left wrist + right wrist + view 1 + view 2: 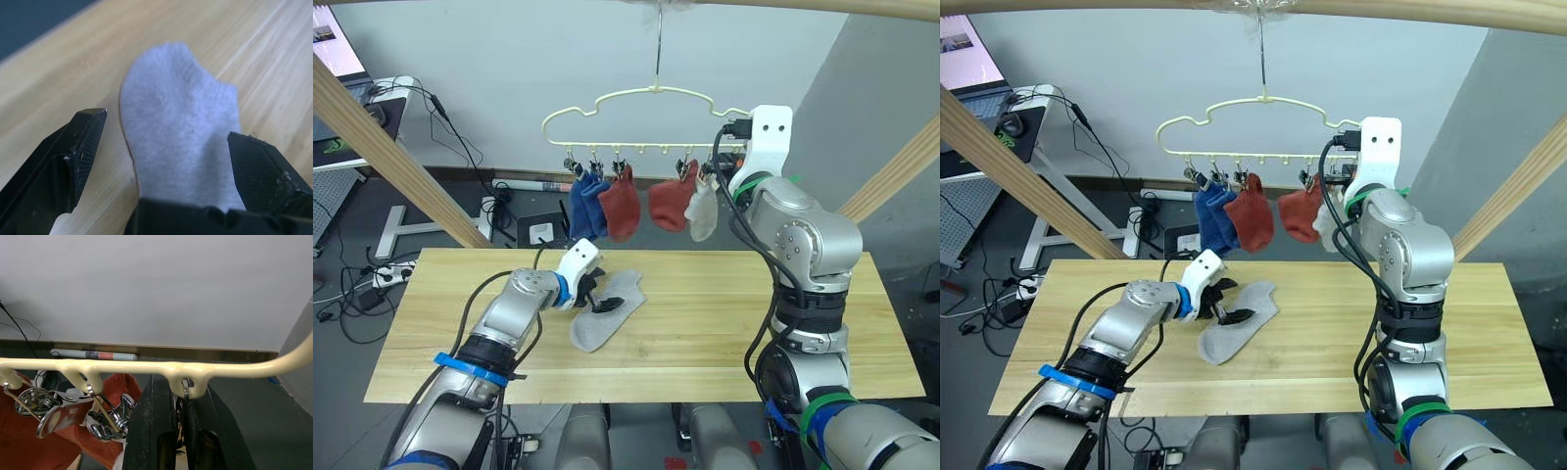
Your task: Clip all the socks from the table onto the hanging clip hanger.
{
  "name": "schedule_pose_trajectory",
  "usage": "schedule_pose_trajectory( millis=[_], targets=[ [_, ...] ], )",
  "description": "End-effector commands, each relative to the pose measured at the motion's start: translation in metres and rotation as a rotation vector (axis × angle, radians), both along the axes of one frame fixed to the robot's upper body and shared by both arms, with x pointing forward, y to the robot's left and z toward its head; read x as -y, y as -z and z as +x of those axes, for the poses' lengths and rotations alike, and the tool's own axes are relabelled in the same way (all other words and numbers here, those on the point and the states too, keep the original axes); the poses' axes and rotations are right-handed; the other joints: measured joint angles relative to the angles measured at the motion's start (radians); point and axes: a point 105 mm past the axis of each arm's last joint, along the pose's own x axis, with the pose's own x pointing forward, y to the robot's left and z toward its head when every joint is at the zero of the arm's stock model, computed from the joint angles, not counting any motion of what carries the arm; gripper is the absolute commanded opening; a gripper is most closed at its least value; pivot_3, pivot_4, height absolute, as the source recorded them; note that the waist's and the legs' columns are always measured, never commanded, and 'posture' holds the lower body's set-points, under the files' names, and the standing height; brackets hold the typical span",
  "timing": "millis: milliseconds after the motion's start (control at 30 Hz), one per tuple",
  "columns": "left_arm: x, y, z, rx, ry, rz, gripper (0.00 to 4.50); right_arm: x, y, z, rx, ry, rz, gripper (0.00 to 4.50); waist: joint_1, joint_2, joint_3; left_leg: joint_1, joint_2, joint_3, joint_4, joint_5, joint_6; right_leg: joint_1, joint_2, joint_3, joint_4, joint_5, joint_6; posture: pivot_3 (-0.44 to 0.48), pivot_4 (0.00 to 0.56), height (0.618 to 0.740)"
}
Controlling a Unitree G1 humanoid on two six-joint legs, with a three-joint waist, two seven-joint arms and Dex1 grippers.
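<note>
One grey sock left on table, near middle, at 6 o'clock below clip hanger. Left gripper held wide over it. Right gripper pinched on hanger clip. Sock may be missed if only table is nipped.

Head stereo overlooks table; wrist cams close-up.

My left arm reaches forward and low, elbow bent, its left gripper spread wide with the black fingers well apart. My right arm is folded upward, forearm raised, and the right gripper points forward, its two fingers pressed nearly together.
</note>
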Motion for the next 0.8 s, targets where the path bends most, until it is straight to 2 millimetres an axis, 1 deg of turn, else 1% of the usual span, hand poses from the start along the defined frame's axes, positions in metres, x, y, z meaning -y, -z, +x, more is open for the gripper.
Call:
schedule_pose_trajectory(
  millis=[33,133,267,467,600,800],
  targets=[
    [0.013,0.002,0.003,0.041,0.057,0.028,4.49,-0.003,-0.024,-0.007,0.093,-0.008,0.010,0.00,0.000,0.000,0.000,0.000,0.000,0.000,0.000,0.000,0.000,0.000,0.000,0.000,0.000,0.000,0.000,0.020,0.289,0.740],
    [0.021,0.006,0.005,0.044,0.076,0.034,4.49,-0.003,-0.025,-0.007,0.094,-0.006,0.009,0.00,0.000,0.000,0.000,-0.001,0.000,0.000,0.000,0.000,0.000,0.000,0.000,0.000,0.000,0.000,0.000,0.011,0.290,0.740],
    [0.024,0.011,0.002,0.041,0.098,0.043,4.49,-0.002,-0.025,-0.008,0.094,-0.001,0.009,0.00,-0.002,0.000,0.000,-0.001,0.000,0.000,0.000,0.000,0.000,0.000,0.000,0.000,0.000,0.000,0.000,0.010,0.292,0.740],
    [0.026,0.021,-0.009,0.054,0.180,0.107,4.49,-0.001,-0.024,-0.008,0.090,0.002,0.011,0.00,-0.002,0.000,0.000,-0.001,0.000,0.000,0.000,0.000,0.000,0.000,0.000,0.000,0.001,0.000,0.000,0.010,0.294,0.740],
    [0.027,0.024,-0.017,0.087,0.259,0.154,4.49,-0.001,-0.024,-0.008,0.089,0.003,0.011,0.00,-0.002,0.000,0.000,0.000,0.000,0.000,0.000,0.000,0.000,0.000,0.000,0.000,0.001,0.000,0.000,0.009,0.297,0.740],
    [0.028,0.028,-0.023,0.106,0.312,0.183,4.49,0.000,-0.023,-0.008,0.088,0.005,0.013,0.00,-0.002,0.000,0.000,0.000,0.000,0.000,0.000,0.000,0.000,0.000,0.000,0.000,0.001,0.000,0.000,0.009,0.297,0.740]
  ],
)
